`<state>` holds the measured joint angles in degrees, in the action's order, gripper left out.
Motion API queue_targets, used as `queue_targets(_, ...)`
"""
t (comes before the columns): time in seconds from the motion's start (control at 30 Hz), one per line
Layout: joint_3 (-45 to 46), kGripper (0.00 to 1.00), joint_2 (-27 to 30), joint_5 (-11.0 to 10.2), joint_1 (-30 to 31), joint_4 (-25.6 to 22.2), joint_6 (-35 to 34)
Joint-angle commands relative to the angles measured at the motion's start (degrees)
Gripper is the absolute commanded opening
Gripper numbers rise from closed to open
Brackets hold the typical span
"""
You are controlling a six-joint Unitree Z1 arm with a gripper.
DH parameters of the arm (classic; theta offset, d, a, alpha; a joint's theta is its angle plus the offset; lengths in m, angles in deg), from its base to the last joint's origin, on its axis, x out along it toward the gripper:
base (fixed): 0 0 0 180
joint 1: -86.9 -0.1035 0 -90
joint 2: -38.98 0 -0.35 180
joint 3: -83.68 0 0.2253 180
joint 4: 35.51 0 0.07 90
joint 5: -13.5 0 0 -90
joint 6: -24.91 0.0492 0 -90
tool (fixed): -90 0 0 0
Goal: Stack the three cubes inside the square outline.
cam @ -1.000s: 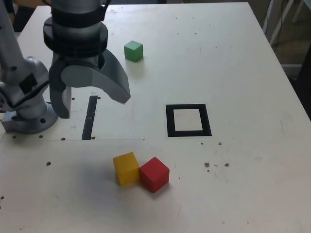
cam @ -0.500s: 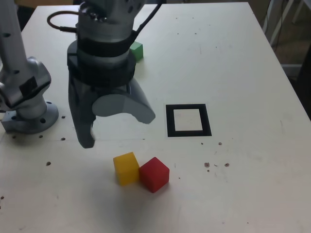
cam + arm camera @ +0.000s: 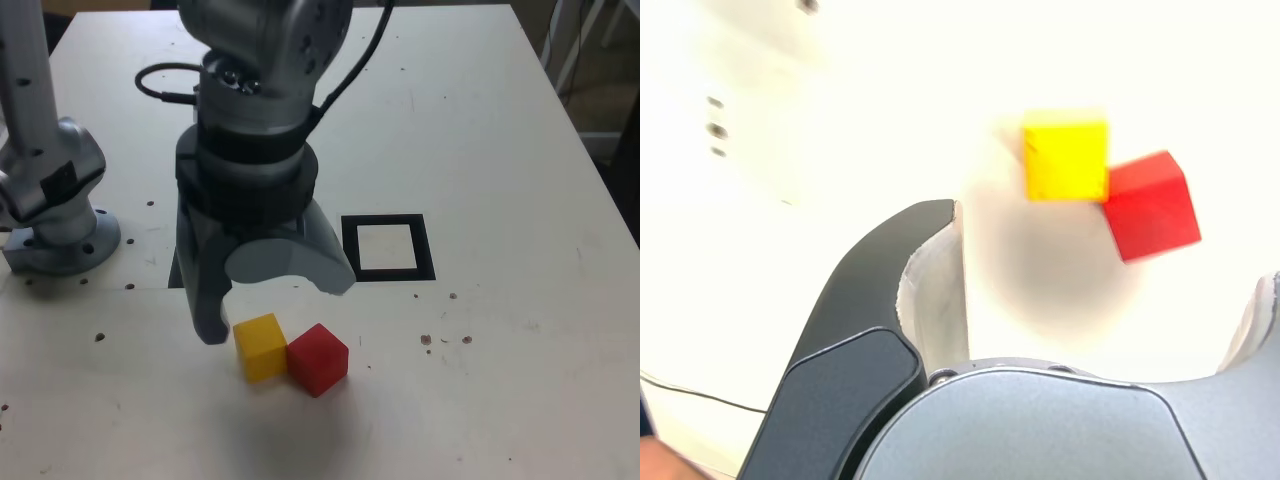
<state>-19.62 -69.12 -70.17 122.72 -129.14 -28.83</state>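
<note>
gripper (image 3: pixel 275 305) jaws wide apart, empty, above yellow cube (image 3: pixel 260 346); red cube (image 3: pixel 318 358) touching it; square outline (image 3: pixel 387 248) empty.

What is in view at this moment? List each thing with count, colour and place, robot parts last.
yellow cube: one, yellow, on the table's near part, touching the red cube on the exterior view's right.
red cube: one, red, beside the yellow cube, turned at an angle to it.
square outline: one, black border with white centre, mid-table, nothing inside it.
black strip: one, black, mostly hidden behind the gripper.
table: one, off-white, with small dark specks.
green cube: not visible in either view now.
cable: one, black, looping by the arm's wrist.
arm base: one, grey, at the exterior view's left edge.
gripper: one, grey, jaws open and empty, above the table just behind the yellow cube.
</note>
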Motion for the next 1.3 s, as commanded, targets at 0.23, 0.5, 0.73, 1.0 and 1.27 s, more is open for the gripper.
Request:
queue_targets(0.23,-1.9,0.99,-4.3,-2.0,0.1,0.7,-0.1)
queue_targets(0.5,-2.2,0.99,-3.1,-1.4,-0.1,1.1,-0.8)
queue_targets(0.73,-2.5,0.99,-3.0,1.7,-2.6,0.4,-4.5)
queue_targets(1.0,-3.7,0.99,-6.3,1.8,-3.1,1.1,-7.9)
queue_targets(1.27,-3.5,0.98,-9.1,2.1,-3.8,4.0,-9.0)
